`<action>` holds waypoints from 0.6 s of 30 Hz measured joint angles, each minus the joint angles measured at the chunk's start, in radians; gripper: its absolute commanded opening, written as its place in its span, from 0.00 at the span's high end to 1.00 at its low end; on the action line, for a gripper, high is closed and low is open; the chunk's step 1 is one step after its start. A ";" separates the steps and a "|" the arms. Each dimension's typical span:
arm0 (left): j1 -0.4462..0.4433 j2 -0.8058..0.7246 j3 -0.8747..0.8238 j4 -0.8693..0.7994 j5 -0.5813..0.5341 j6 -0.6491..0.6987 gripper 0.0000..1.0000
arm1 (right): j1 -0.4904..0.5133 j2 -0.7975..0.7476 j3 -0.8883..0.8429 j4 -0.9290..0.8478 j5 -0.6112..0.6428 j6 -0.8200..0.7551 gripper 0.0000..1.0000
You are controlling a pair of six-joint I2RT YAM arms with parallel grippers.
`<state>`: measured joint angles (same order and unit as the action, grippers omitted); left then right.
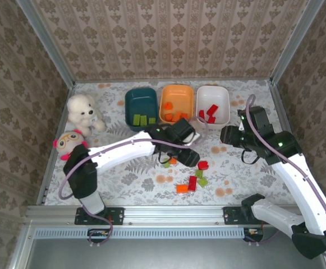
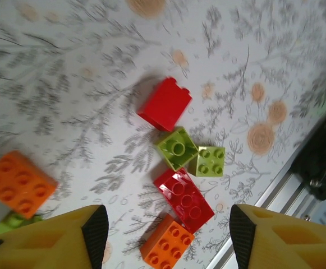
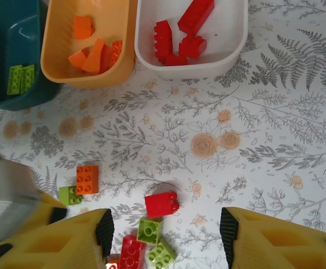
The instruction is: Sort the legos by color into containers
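The sorting is looking partly done. In the top view the dark teal tub (image 1: 140, 98), the orange tub (image 1: 179, 94) and the white tub (image 1: 213, 94) are sitting in a row at the upper centre. They are holding green, orange and red bricks in that order. A loose cluster of legos (image 1: 192, 182) is lying on the patterned table (image 1: 123, 179) at the lower centre.

The left gripper (image 2: 168, 227) is hovering over that cluster with its yellow fingers (image 2: 50, 241) spread wide and nothing pinched (the bricks showing in the gap are lying on the table below). In its wrist view a red block (image 2: 164, 104) is sitting just above centre. Two green bricks (image 2: 177, 148) are touching each other below it, a long red brick (image 2: 184, 199) is lying under those, and an orange brick (image 2: 166, 246) is sitting at the bottom edge.

The right gripper (image 3: 164, 227) is also standing spread and empty, with the tubs across the top of its frame.

The step in hand appears to be choosing the next brick. The next move is calling for a descent onto a single piece. The red block looks easiest, having free sides, whereas the touching greens are risking a dragged neighbour. It would then be going to the white tub.
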<state>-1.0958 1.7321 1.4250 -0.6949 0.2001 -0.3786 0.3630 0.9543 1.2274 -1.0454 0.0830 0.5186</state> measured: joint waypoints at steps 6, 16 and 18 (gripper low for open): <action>-0.069 0.192 0.129 -0.054 -0.060 0.054 0.32 | 0.000 -0.094 0.031 -0.043 -0.039 0.016 0.36; -0.098 0.281 0.246 -0.092 -0.123 0.125 0.31 | -0.003 -0.161 0.056 -0.089 -0.040 0.009 0.33; -0.092 0.279 0.243 -0.103 -0.132 0.110 0.30 | -0.005 -0.163 0.056 -0.089 -0.044 0.009 0.33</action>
<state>-1.1877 2.0113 1.6684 -0.7975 0.0685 -0.2684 0.3584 0.7910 1.2839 -1.1339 0.0387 0.5274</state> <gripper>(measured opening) 0.693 0.669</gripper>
